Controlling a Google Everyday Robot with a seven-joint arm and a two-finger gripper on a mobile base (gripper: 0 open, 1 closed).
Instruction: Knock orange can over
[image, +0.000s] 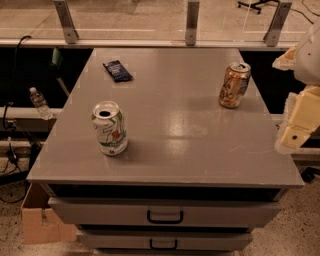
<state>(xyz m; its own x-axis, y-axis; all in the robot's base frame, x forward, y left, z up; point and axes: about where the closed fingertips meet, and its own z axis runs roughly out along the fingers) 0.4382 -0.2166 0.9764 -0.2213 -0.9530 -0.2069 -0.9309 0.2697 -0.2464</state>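
Note:
The orange can (234, 85) is shiny copper-orange with pale markings and a silver top. It stands on the grey table top (180, 125) near the back right, leaning slightly in this view. My gripper (296, 132) is the pale arm end at the right edge of the view, beyond the table's right side. It is to the right of the can and nearer the front, apart from it and not touching it.
A white can (110, 128) with green and red markings stands front left. A dark blue packet (118, 70) lies back left. Drawers (165, 215) sit under the top. A cardboard box (42, 222) and a water bottle (39, 103) are at the left.

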